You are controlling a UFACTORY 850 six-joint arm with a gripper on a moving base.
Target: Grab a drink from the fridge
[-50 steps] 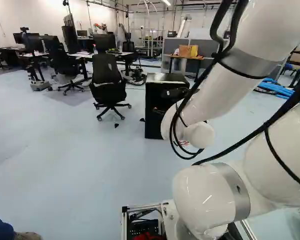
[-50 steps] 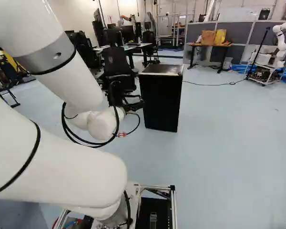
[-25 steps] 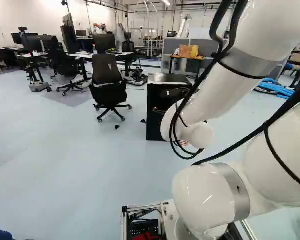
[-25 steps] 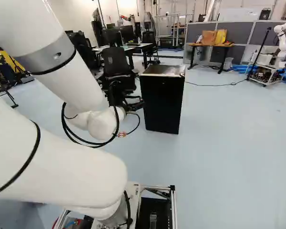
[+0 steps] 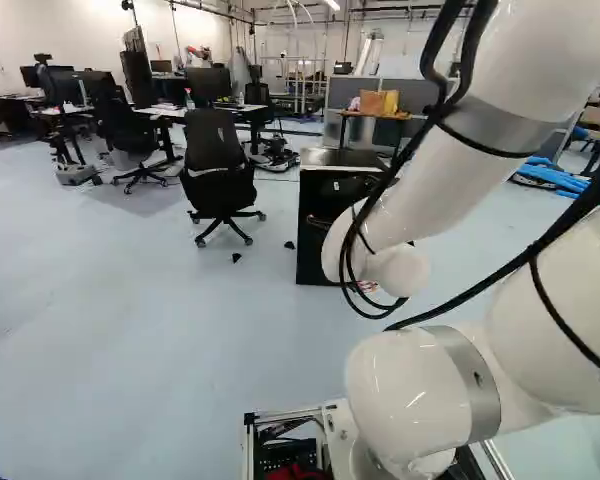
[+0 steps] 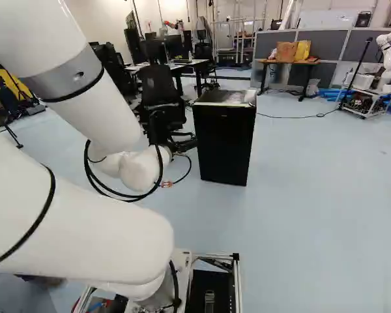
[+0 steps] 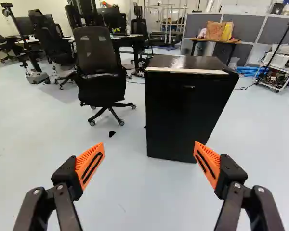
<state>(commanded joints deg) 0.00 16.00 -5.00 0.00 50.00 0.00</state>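
From left to right in the left base view, an empty-seated black office chair (image 5: 212, 165) is being seen first, just beside the fridge. At the view's foot, a red thing (image 5: 296, 472) is being carried inside an open metal frame (image 5: 248, 440) on the base.

Further right, the black fridge (image 6: 225, 143) is being kept closed on the floor (image 6: 300, 215), upright, its front partly being covered by the arm (image 5: 435, 200) in that view. Its contents are being hidden by the shut door, so whether the drink is being stored inside cannot be told; the drink is being shown in no view.

Behind the fridge and to its right, a brown bag (image 6: 286, 51) and a yellow bag (image 6: 302, 49) are being held up by a table (image 6: 274, 61), side by side; what is being kept in them cannot be seen.

The gripper (image 5: 322, 223) is being pointed towards the fridge. In the wrist view its fingers (image 7: 90, 166) are being spread wide, released, with floor showing between their orange pads (image 7: 207, 164). Nothing is being grasped or touched by them, and the fridge is being faced ahead, apart from both pads.
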